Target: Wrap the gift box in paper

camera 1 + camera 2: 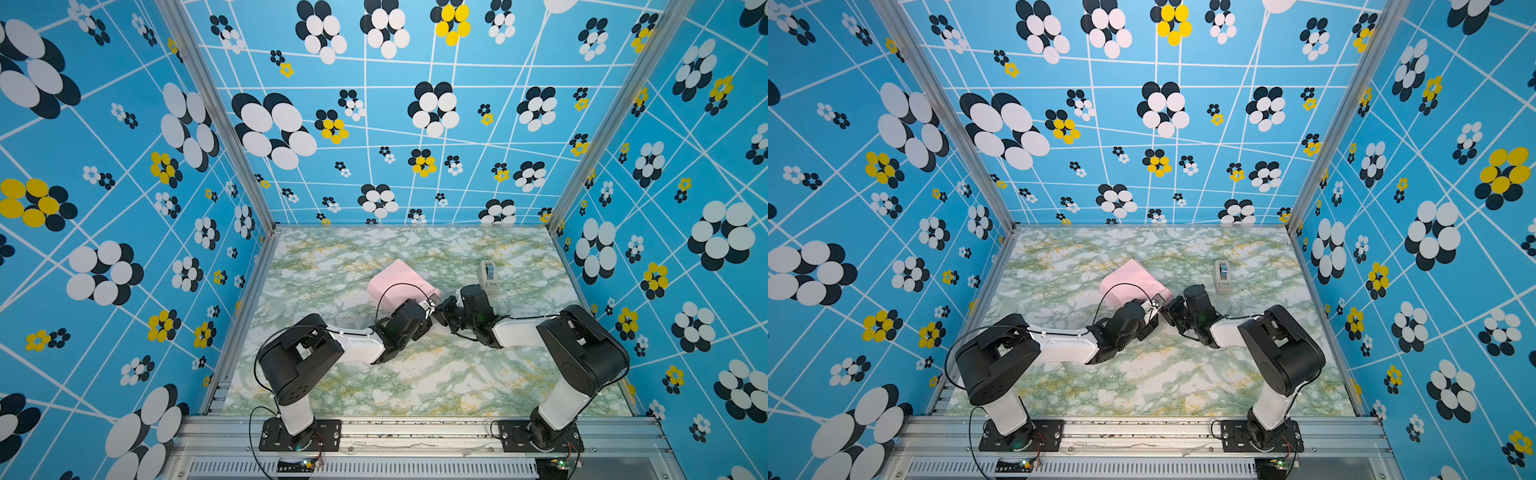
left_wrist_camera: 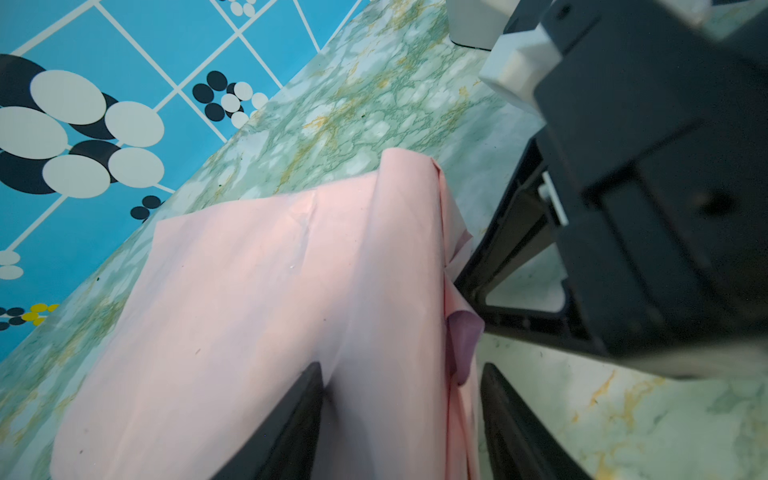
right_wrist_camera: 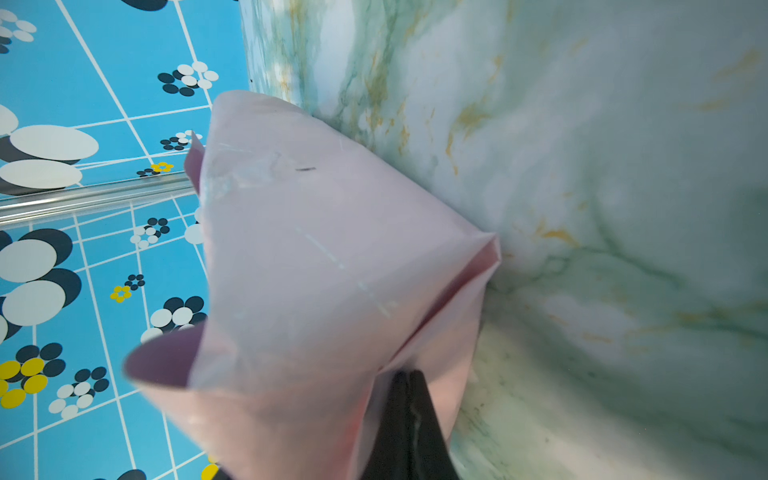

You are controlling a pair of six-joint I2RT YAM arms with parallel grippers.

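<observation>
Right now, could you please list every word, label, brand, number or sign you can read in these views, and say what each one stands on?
No text can be read in any view.
The tape dispenser: any marking on it is too small to make out.
The paper: plain pink, with no print.
The walls: only flowers and white lines, no writing.

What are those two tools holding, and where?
The right tool pinches the paper at its folded end flap; the left tool is open, holding nothing.
</observation>
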